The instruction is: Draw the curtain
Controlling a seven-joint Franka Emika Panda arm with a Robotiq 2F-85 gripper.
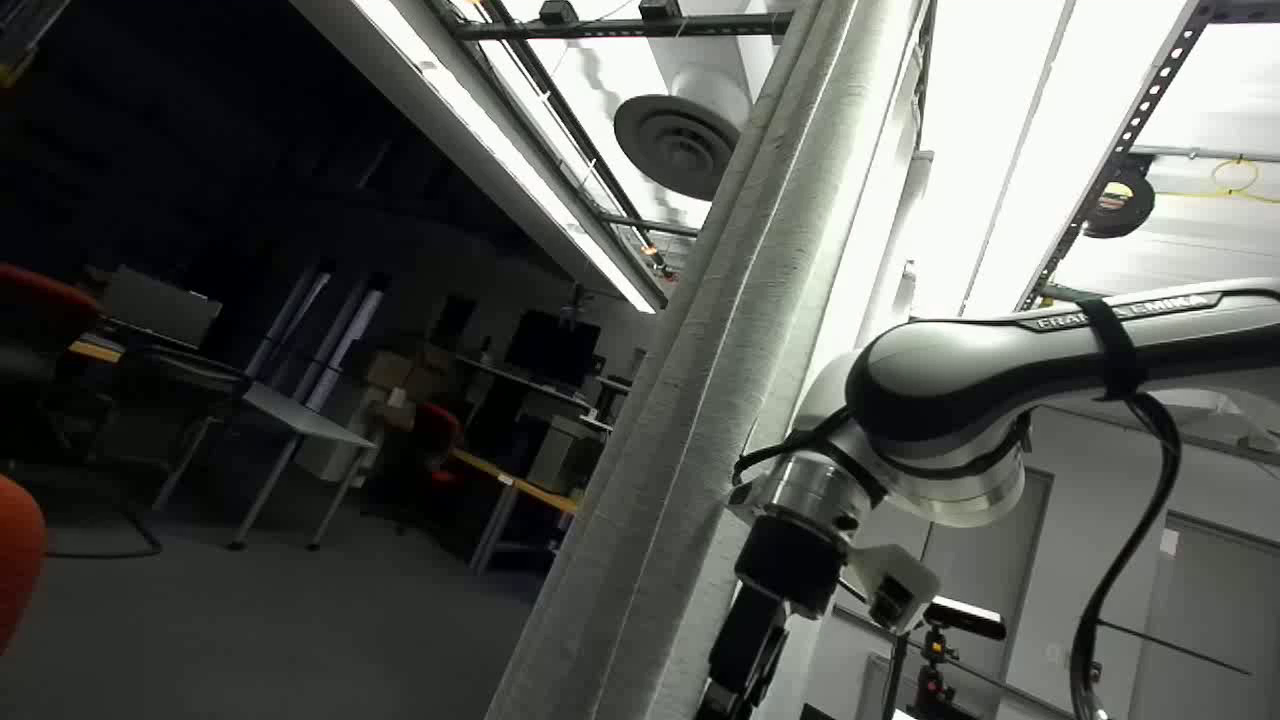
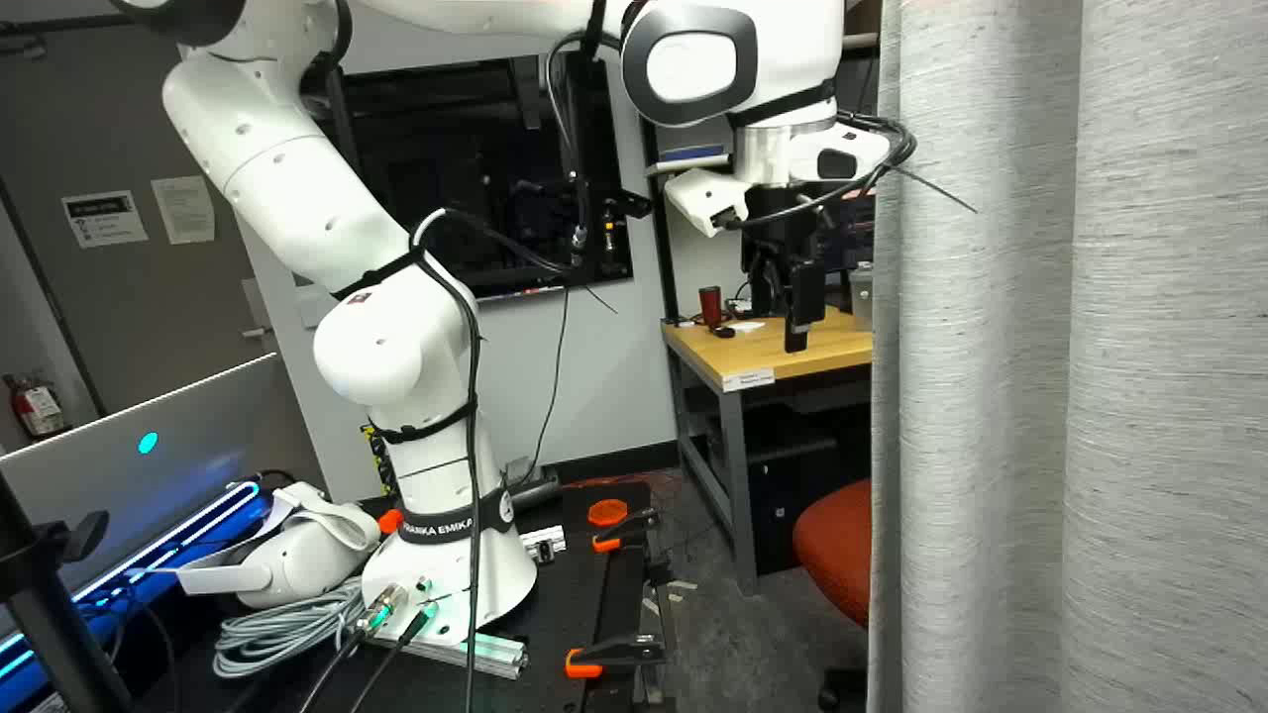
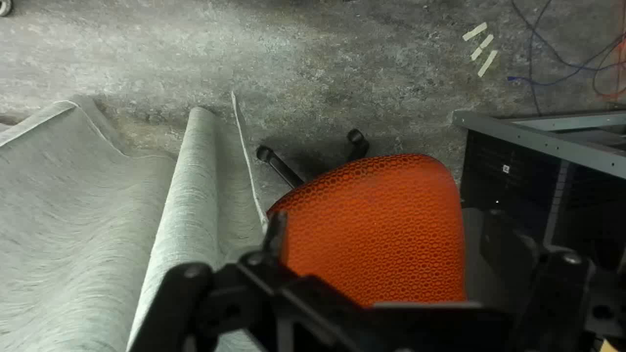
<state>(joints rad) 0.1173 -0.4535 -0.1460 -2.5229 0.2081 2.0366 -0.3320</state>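
The pale grey-white curtain (image 1: 700, 400) hangs in soft vertical folds in both exterior views. It fills the right side of an exterior view (image 2: 1169, 356). In the wrist view the curtain (image 3: 73, 220) hangs down on the left, with its free edge near my left finger. My gripper (image 3: 386, 225) is open and empty, its fingers wide apart. In an exterior view the gripper (image 2: 796, 332) points down just left of the curtain's near edge. I cannot tell whether a finger touches the cloth. The fingertips are near or past the bottom border of an exterior view (image 1: 730, 700).
An orange mesh chair (image 3: 376, 234) stands below the gripper. A wooden-topped desk (image 2: 783, 347) with a red cup (image 2: 710, 307) stands behind it. A cable bundle (image 2: 897, 139) on the wrist reaches the curtain's edge in the picture. A laptop (image 2: 188, 446) and headset (image 2: 297, 555) lie by the base.
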